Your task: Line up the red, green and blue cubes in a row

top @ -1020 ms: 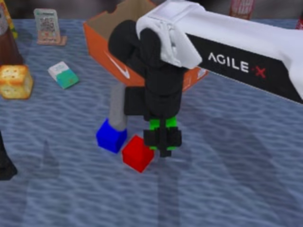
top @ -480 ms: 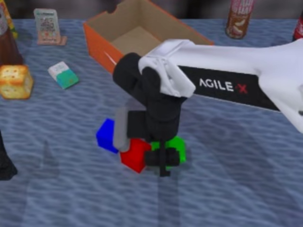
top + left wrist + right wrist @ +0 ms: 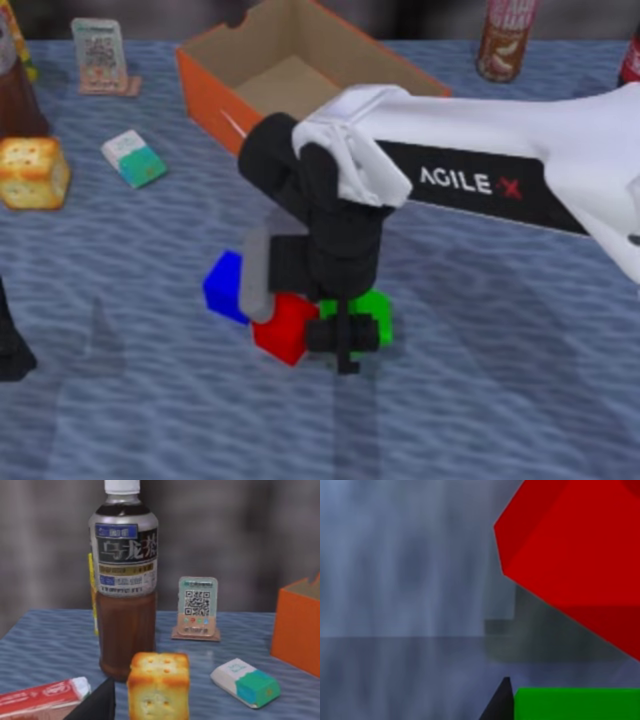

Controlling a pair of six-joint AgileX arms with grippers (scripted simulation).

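The blue cube (image 3: 224, 285), red cube (image 3: 284, 326) and green cube (image 3: 374, 312) lie close together in a slanting line at mid-table. My right gripper (image 3: 342, 336) points down over the green cube and is shut on it, right beside the red cube. In the right wrist view the green cube (image 3: 575, 705) sits against one dark fingertip (image 3: 501, 702), with the red cube (image 3: 575, 545) just beyond it. The arm hides part of the red and blue cubes. My left gripper (image 3: 10, 352) stays parked at the left edge, open and holding nothing.
A big orange shoebox (image 3: 208, 88) stands open at the back. On the left are a white-and-teal flat box (image 3: 133, 158), a toast-like block (image 3: 32, 172), a brown tea bottle (image 3: 125, 595) and a QR card (image 3: 100, 55). A can (image 3: 505, 38) stands at the back right.
Over the last second my right arm came forward and down with the green cube, setting it beside the red cube. In the last half second almost nothing moved.
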